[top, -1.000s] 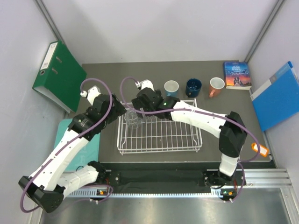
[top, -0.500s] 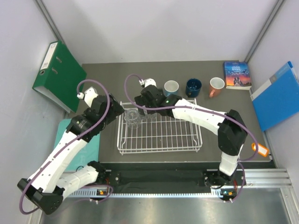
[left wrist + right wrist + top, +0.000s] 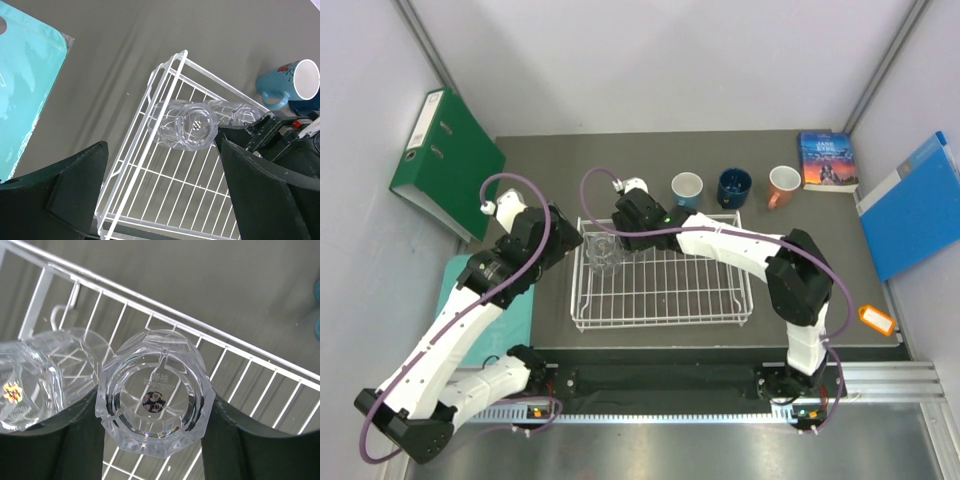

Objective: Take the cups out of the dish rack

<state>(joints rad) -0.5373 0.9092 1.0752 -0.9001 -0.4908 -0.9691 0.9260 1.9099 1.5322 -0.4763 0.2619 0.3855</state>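
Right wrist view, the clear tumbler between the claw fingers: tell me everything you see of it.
The clear tumbler looks like thick faceted glass, many-sided, with faint embossed lettering on the round end facing the camera. It sits in the dish rack beside the rim wire. The right claw has a dark finger against each side; a second tumbler sits close beside it.

Table [image 3: 550, 160] contents, viewed from the arms' side.
Dish rack [image 3: 660, 290] at centre, tumblers [image 3: 603, 250] in its far-left corner. Just behind it, in a row: left mug [image 3: 687, 187], middle mug [image 3: 734, 186], right mug [image 3: 784, 182], then book [image 3: 827, 160]. Mat [image 3: 25, 90] left of rack. Binder [image 3: 445, 160] against left wall, folder [image 3: 918, 205] against right.
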